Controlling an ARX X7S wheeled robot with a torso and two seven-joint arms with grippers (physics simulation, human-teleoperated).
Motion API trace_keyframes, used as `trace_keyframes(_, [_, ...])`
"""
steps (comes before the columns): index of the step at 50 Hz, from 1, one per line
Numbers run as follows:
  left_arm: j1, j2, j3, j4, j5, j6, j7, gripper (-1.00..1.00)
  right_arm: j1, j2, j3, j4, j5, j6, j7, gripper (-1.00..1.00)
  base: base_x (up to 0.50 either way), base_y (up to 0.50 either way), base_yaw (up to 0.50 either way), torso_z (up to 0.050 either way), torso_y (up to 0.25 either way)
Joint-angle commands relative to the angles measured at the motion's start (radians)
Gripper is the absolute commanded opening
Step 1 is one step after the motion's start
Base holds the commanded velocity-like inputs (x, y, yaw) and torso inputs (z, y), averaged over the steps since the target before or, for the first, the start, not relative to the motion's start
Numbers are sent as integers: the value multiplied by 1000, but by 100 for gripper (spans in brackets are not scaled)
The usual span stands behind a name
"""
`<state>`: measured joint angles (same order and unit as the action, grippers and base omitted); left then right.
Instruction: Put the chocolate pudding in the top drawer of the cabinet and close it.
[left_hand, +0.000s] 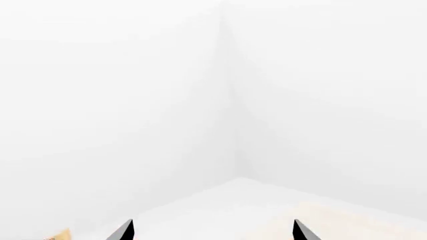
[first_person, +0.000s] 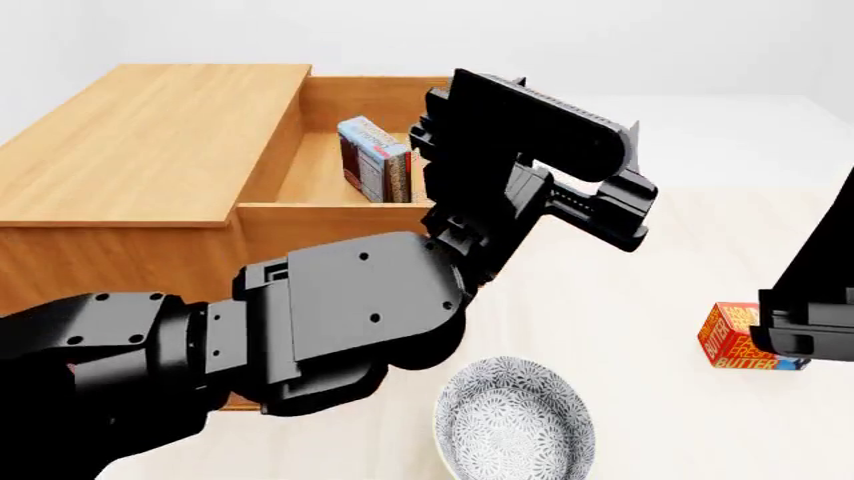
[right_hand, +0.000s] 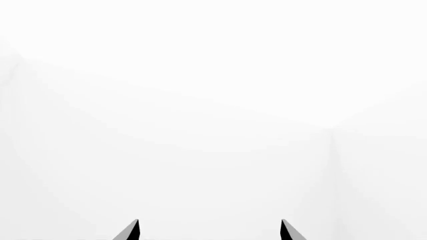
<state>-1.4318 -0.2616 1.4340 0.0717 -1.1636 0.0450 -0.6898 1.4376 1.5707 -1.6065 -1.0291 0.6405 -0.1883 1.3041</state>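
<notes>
Boxy matte black left arm, round screws

Left tool spread empty, arm raised, right tool spread

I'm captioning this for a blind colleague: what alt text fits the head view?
The chocolate pudding stands on edge inside the open top drawer of the wooden cabinet, with the robot's black left arm raised in front. A patterned bowl and a butter box sit on the pale table.

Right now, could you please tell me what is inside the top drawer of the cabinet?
The open top drawer holds the chocolate pudding, a slim box standing on edge. The left arm covers the drawer's right part, so anything there cannot be seen.
</notes>
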Motion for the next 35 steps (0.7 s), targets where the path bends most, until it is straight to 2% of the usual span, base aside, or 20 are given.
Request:
trace_keyframes(1, [-1,56,11,-38,-1,-20,2,100,-6,0,-1,6,-3,-5,-5,100,0,0,0,0,0])
trace_keyframes(26, [20,117,54,-60,46,-34,21,100,-53,0,-36,38,-69,-53,13,100,0,0,0,0,0])
trace_keyframes(35, [40,124,61,-96,53,-28,38,100,-96,0,-76,35,-194,-43,152,100,0,0,0,0,0])
